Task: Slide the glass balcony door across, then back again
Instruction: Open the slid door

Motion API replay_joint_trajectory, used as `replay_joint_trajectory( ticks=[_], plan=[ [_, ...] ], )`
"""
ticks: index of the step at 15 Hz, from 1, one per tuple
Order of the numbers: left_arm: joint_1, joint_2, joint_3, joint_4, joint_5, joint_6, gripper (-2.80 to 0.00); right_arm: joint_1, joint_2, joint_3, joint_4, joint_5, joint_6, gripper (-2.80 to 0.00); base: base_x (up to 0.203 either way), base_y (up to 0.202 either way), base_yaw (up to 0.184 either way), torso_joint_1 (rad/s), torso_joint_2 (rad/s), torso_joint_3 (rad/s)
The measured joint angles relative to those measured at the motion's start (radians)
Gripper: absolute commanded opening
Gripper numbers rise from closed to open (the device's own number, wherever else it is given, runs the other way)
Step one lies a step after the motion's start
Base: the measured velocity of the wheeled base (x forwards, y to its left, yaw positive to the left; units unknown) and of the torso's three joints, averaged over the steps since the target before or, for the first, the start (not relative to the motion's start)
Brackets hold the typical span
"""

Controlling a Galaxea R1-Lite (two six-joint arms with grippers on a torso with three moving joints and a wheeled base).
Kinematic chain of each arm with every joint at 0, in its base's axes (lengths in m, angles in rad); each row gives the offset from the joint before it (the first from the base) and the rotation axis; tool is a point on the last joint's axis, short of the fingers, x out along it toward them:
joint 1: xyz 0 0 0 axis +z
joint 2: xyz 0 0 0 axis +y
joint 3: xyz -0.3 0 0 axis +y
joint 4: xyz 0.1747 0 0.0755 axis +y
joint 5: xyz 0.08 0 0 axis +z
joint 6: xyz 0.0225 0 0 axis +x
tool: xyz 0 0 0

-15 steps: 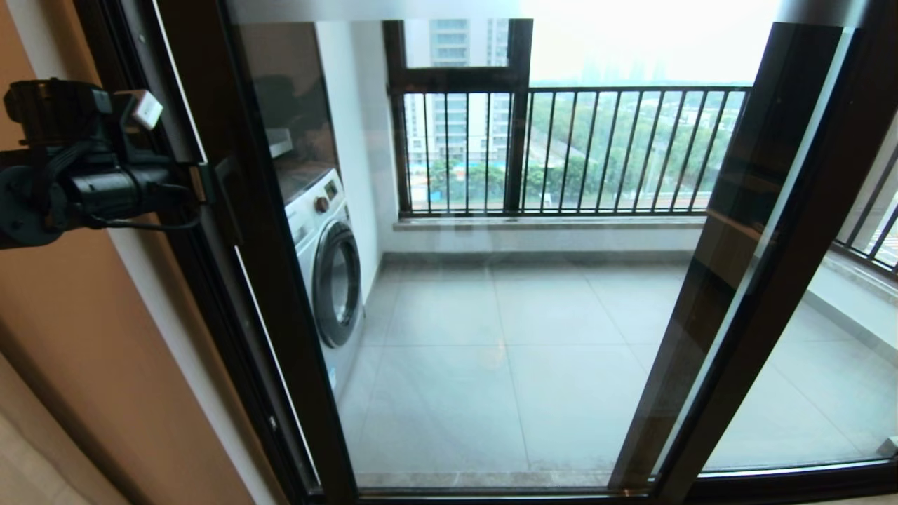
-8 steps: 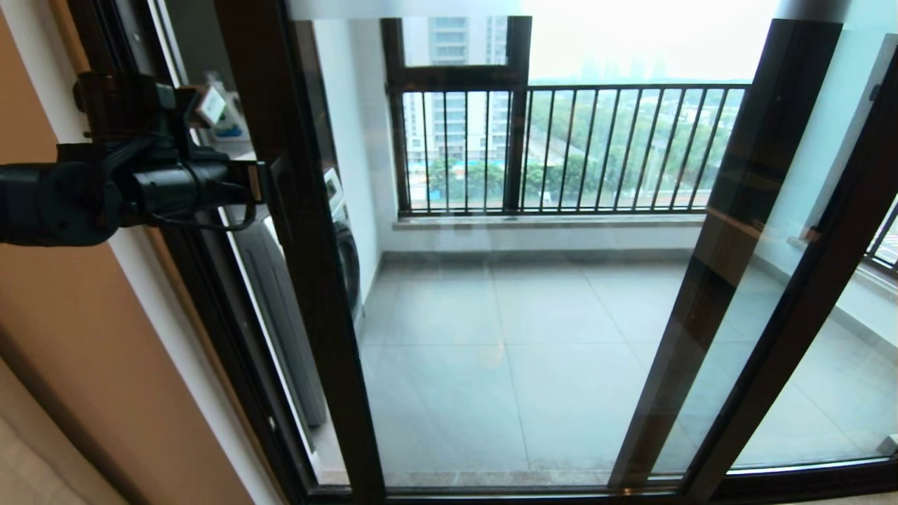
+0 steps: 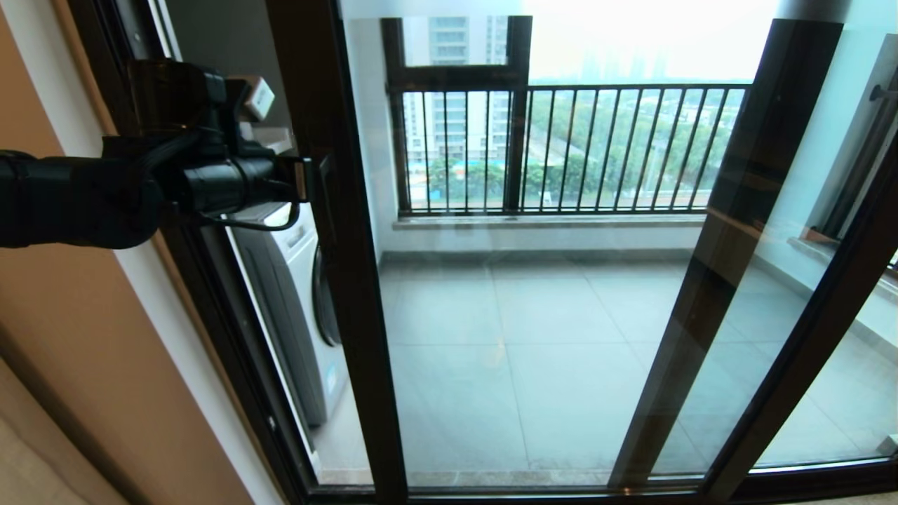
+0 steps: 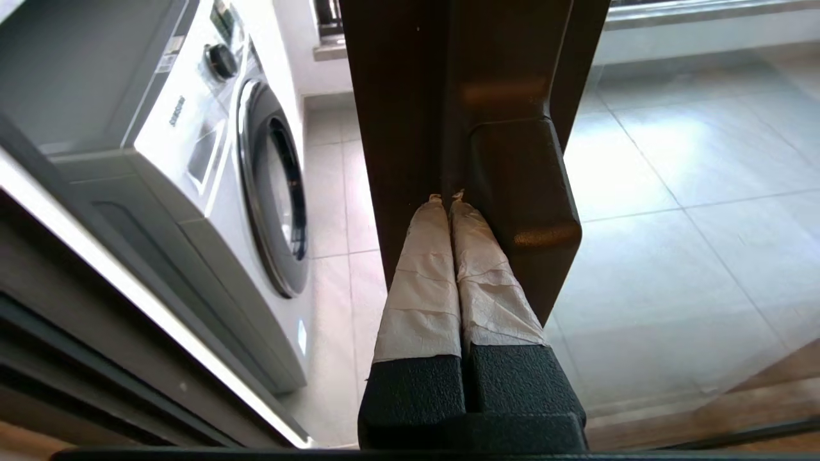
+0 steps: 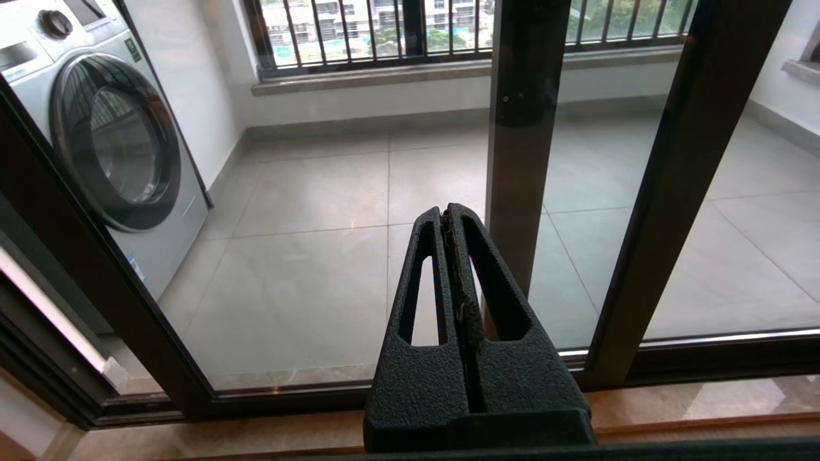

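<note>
Two taped fingers of the left gripper are pressed flat together, with nothing between them, and their tips touch the dark upright of the glass balcony door, in the corner just beside the short bar handle. I judge this is on purpose: with the jaws shut like this the gripper works as one stiff finger, and pushing against the side of the handle carries the door sideways without any need to grasp it. In the head view the left gripper meets the same upright at about the height of the handle, and a gap stands open between that upright and the outer frame, so the door is partly slid across. Through this gap the washing machine shows directly (not through glass).

The right gripper hangs low in front of the glass, well apart from the door; its fingers also lie together and hold nothing. It seems only parked.

Some things are hard to tell. The right arm does not appear in the head view at all. The top of the door and its upper track are cut off. On the right side several dark uprights overlap, and through the reflections I cannot say surely which belongs to the moving door and which to the fixed panel. How firmly the tips press on the handle is also not visible.
</note>
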Motion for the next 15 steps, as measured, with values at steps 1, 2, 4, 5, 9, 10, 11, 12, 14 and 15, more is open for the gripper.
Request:
replay_joint_trajectory(
  ticks=[1,2,4,5,9,10,11,12,14,15],
  plan=[
    [-0.015,0.001,0.0,-0.001,0.003,0.0,-2.8,0.0,0.0,0.0,0.0,0.0,0.0,-2.8,0.0,0.0,0.0,0.0,0.0,0.0],
    [-0.026,0.003,0.0,-0.001,0.003,0.0,-2.8,0.0,0.0,0.0,0.0,0.0,0.0,-2.8,0.0,0.0,0.0,0.0,0.0,0.0],
    [-0.054,0.009,-0.001,-0.001,0.004,0.0,-2.8,0.0,0.0,0.0,0.0,-0.001,0.0,-2.8,0.0,0.0,0.0,0.0,0.0,0.0],
    [-0.068,0.015,-0.003,-0.002,0.012,0.0,-2.8,0.0,0.0,0.0,0.0,-0.001,0.0,-2.8,0.0,0.0,0.0,0.0,0.0,0.0],
    [-0.138,0.076,-0.055,0.003,0.073,0.005,-2.8,0.0,0.0,0.0,0.0,-0.008,0.0,-2.8,0.0,0.0,0.0,0.0,0.0,0.0],
    [-0.146,0.091,-0.073,0.002,0.074,0.005,-2.8,0.0,0.0,0.0,0.0,-0.001,0.0,-2.8,0.0,0.0,0.0,0.0,0.0,0.0],
    [-0.151,0.109,-0.093,0.001,0.074,0.008,-2.8,0.0,0.0,0.0,0.0,0.0,0.0,-2.8,0.0,0.0,0.0,0.0,0.0,0.0],
    [-0.155,0.126,-0.111,0.0,0.074,0.013,-2.8,0.0,0.0,0.0,0.0,0.0,0.0,-2.8,0.0,0.0,0.0,0.0,0.0,0.0],
    [-0.159,0.157,-0.152,0.005,0.079,0.015,-2.8,0.0,0.0,0.0,0.0,0.0,0.0,-2.8,0.0,0.0,0.0,0.0,0.0,0.0],
    [-0.163,0.171,-0.172,0.009,0.083,0.015,-2.8,0.0,0.0,0.0,0.0,0.0,0.0,-2.8,0.0,0.0,0.0,0.0,0.0,0.0]
  ],
)
